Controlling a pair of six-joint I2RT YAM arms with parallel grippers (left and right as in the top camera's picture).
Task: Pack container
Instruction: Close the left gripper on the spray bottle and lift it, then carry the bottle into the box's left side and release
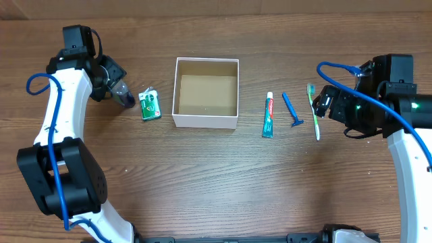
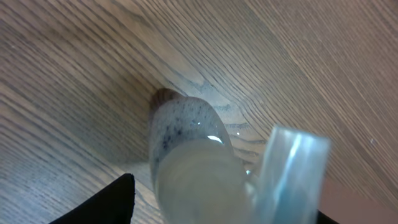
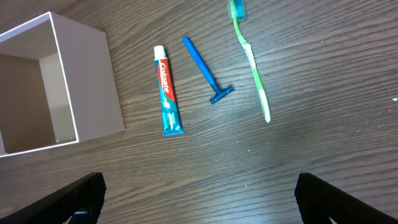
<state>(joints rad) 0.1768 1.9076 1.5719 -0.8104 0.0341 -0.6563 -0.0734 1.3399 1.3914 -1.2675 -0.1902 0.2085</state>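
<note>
Left of the container, the left end effector is closing around a translucent bottle. The right end effector, right of it, gapes wide.

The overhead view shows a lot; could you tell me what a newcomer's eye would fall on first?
The white box stands open and empty mid-table. To its right lie a toothpaste tube, a blue razor and a green toothbrush. The left claw is at a small clear bottle beside a green packet.
</note>
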